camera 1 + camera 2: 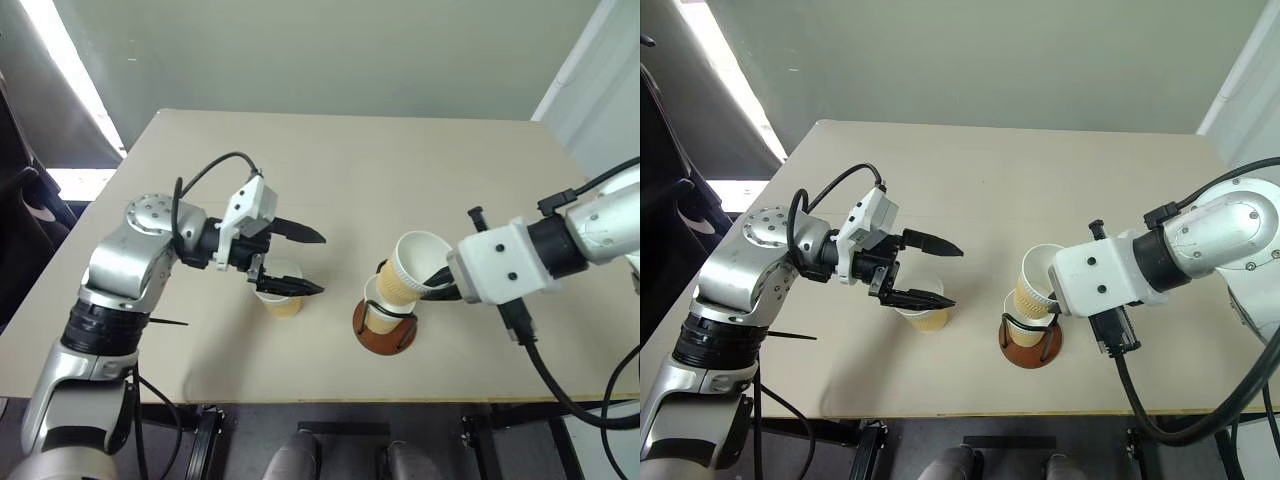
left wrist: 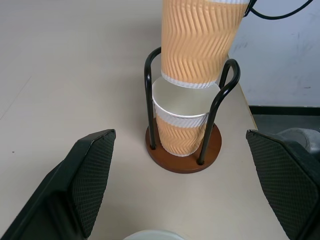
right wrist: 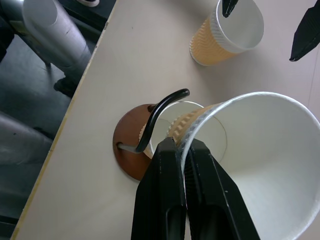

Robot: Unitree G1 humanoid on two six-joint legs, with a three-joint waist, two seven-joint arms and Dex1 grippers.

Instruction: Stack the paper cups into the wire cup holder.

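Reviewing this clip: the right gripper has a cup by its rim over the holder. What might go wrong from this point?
The held cup is tilted above the cup already in the wire cup holder, so its base may catch that cup's rim or a wire loop instead of nesting. The right gripper pinches only the rim wall, which might slip or crumple. The open left gripper hovers over the third cup and could tip it.

Left gripper [image 1: 312, 262] agape (right gripper [image 3: 182, 150] clamped)

the tan-orange ribbed paper cup [image 2: 200, 40] held over the black-wire, brown-disc cup holder [image 2: 184, 150] is cut off at its rim, and a third cup's white rim [image 2: 152, 234] barely peeks in.
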